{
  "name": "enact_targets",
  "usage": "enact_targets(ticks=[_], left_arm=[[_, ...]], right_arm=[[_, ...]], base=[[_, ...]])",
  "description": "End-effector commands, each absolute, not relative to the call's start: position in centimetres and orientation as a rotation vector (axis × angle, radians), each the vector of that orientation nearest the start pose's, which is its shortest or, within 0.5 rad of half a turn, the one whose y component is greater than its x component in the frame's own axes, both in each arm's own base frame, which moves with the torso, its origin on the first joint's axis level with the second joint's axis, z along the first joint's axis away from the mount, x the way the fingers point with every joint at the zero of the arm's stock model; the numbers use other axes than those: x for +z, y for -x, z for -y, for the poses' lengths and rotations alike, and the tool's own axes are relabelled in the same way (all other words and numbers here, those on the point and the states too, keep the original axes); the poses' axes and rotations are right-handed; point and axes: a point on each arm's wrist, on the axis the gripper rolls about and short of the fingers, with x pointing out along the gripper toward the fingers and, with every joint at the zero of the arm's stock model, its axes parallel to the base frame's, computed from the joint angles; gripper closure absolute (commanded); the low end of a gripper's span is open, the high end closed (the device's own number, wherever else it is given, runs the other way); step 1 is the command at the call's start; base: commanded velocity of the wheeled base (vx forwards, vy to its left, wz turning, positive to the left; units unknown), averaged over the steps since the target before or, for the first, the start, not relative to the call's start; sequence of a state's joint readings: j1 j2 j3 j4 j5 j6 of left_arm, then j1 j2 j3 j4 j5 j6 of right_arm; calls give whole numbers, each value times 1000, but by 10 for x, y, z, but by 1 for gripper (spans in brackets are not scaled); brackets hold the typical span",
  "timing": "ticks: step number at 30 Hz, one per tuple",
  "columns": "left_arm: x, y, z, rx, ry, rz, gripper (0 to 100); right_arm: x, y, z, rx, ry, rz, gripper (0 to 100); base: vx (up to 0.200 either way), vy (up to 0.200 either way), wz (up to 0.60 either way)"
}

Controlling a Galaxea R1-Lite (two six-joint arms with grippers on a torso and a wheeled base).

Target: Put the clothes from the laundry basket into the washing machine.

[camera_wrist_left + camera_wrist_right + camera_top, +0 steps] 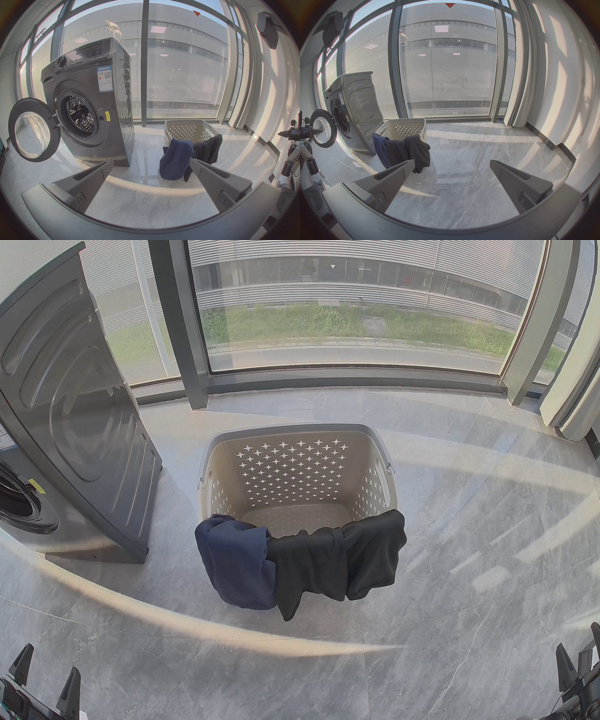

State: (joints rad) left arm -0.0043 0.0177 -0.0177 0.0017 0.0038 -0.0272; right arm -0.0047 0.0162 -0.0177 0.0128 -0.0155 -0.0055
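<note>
1. Both pincers are released and grasp nothing: the left gripper (150,162) and the right gripper (451,163) each have their jaws spread wide over bare floor (475,540). They sit low and near, one at the left and one at the right, well apart from the clothes.
2. Farther out, midway between them, a navy garment (237,565) and a black garment (337,559) hang side by side over the near rim of the laundry basket (297,429). They touch each other and droop down the basket's outer wall toward the floor.
3. Inside, the basket shows its perforated walls and bottom, with no other cloth to be seen.
4. At the far left stands the washing machine (69,402), just beside the basket. Its round door (32,129) is swung open and the drum (79,114) looks bare as far as can be seen.
5. Judged from this, the task is at its start. The machine is ready to load, no garment has been put in, and both pieces are not yet picked up.
</note>
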Motion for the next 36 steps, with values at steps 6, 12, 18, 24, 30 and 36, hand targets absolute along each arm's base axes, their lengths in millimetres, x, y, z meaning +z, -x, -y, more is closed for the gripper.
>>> enact_targets(ticks=[6, 12, 18, 24, 30, 36], left_arm=[[76, 22, 0, 0, 29, -6, 0], [76, 22, 0, 0, 29, -6, 0], [76, 22, 0, 0, 29, -6, 0], [76, 22, 0, 0, 29, -6, 0], [76, 22, 0, 2, 29, -6, 0], [76, 23, 0, 0, 29, -5, 0]], right_arm=[[76, 23, 0, -20, 6, -12, 0], [76, 23, 0, -20, 8, -12, 0], [76, 23, 0, -18, 8, -12, 0], [76, 23, 0, -21, 12, -11, 0], [76, 23, 0, -17, 8, -12, 0], [75, 23, 0, -28, -1, -11, 0]], base=[[200, 0, 0], [200, 0, 0], [67, 0, 0], [0, 0, 0], [0, 0, 0], [0, 0, 0]])
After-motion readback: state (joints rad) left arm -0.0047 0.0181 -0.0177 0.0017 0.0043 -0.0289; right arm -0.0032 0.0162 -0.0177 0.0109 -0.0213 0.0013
